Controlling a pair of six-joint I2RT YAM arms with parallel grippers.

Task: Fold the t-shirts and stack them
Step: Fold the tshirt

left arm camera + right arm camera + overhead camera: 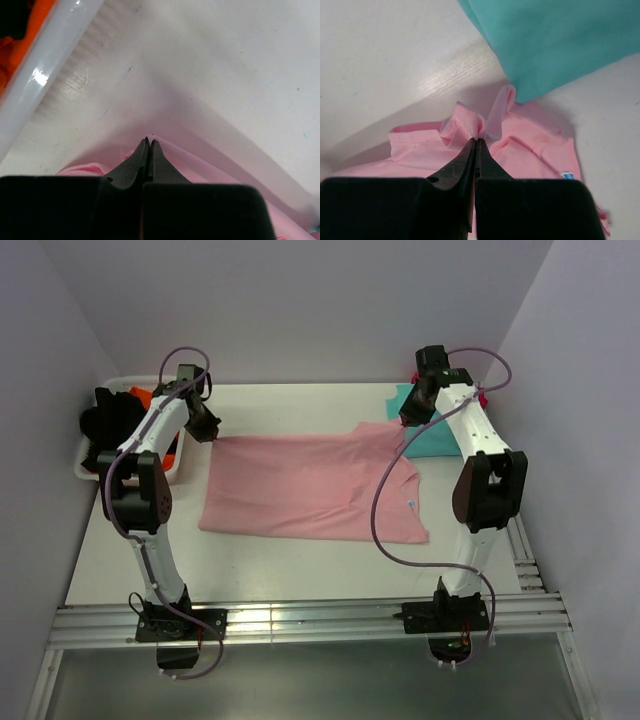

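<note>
The white plastic basket (pixel 40 80) sits just to the left of the left gripper (pixel 149 145), with an orange t-shirt (pixel 35 20) and a black t-shirt (pixel 105 420) bundled inside it. The left fingers are pressed together. The light pink t-shirt (pixel 310 490) rises in a shallow tent to their tips, so they appear to pinch its far left corner by a thin edge. From there the shirt spreads flat on the table towards the right, on the near side of and below both sets of fingers, its body mostly smooth. The right gripper (pixel 476 145) is likewise closed and clamps a small bunched fold at the shirt's far right edge, with puckers radiating from the tips. Just beyond those fingers and to their right lies the teal t-shirt (pixel 555 40), already folded, its near corner just beside the raised pink flap. The pink cloth looks light, thin and limp. It will likely sag in the span between the two pinches and drape rather than hold any line, and a shallow bite on one layer may slip. The doubled hem, the seams and the corners seem the safest places to hold, kept apart from the teal corner.
</note>
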